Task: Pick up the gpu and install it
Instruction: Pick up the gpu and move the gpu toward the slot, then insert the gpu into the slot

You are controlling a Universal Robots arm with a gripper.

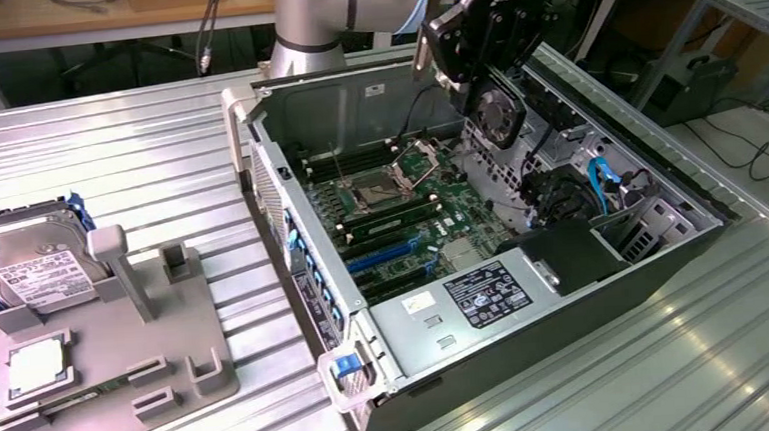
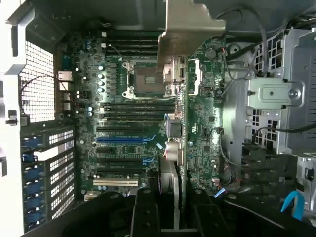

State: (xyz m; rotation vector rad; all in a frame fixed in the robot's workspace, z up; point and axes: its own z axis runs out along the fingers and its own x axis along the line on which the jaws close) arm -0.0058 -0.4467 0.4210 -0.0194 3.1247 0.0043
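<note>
The open black metal computer case [image 1: 580, 349] lies on the ribbed silver metal table [image 1: 113, 142], toward the exterior view's right. Well apart at its left sits the grey plastic holder [image 1: 165, 339], bearing the silver boxy hard drive [image 1: 34, 272] behind the small square silver processor chip [image 1: 36, 365]. The thin green gpu card [image 1: 497, 113], clamped in the black gripper [image 1: 476, 70], hangs above the green motherboard [image 1: 458, 211] inside the case.

Bright even light, glare whitening the ribbed metal table [image 1: 100, 153]
</note>
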